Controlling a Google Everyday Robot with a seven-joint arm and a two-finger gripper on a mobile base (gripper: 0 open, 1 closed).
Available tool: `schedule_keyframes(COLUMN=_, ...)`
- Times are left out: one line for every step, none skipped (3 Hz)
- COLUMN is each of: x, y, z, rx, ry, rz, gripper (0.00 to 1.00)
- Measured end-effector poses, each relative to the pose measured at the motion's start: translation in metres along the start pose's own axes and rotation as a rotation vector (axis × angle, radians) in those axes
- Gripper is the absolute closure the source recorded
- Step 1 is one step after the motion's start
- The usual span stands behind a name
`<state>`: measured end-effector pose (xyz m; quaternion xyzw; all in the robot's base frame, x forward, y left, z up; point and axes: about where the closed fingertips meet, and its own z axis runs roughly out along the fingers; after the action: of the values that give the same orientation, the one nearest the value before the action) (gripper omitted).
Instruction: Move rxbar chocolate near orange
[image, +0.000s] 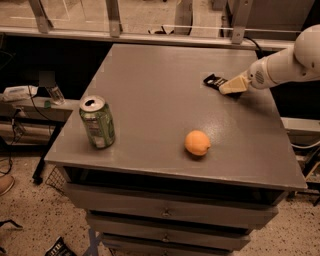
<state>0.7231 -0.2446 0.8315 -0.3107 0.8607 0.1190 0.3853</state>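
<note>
The rxbar chocolate (214, 80) is a flat black bar lying on the grey table (150, 90) at the right, far side; only its left end shows. My gripper (231, 87) comes in from the right on a white arm and sits over the bar's right part, covering it. The orange (197, 143) lies on the table nearer the front, left of and well below the gripper, clearly apart from the bar.
A green soda can (97, 122) stands upright near the table's front left corner. The table's right edge (282, 130) is close to the gripper. Drawers sit below the front edge. Cables and clutter lie on the floor at the left.
</note>
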Motion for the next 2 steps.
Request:
schedule_keyframes(x=0.0002, y=0.0024, z=0.0017, rx=-0.008, ry=0.003, rz=0.0, gripper=0.66)
schedule_keyframes(x=-0.0022, y=0.0061, z=0.0013, rx=-0.016, ry=0.002, rz=-0.009, gripper=0.88)
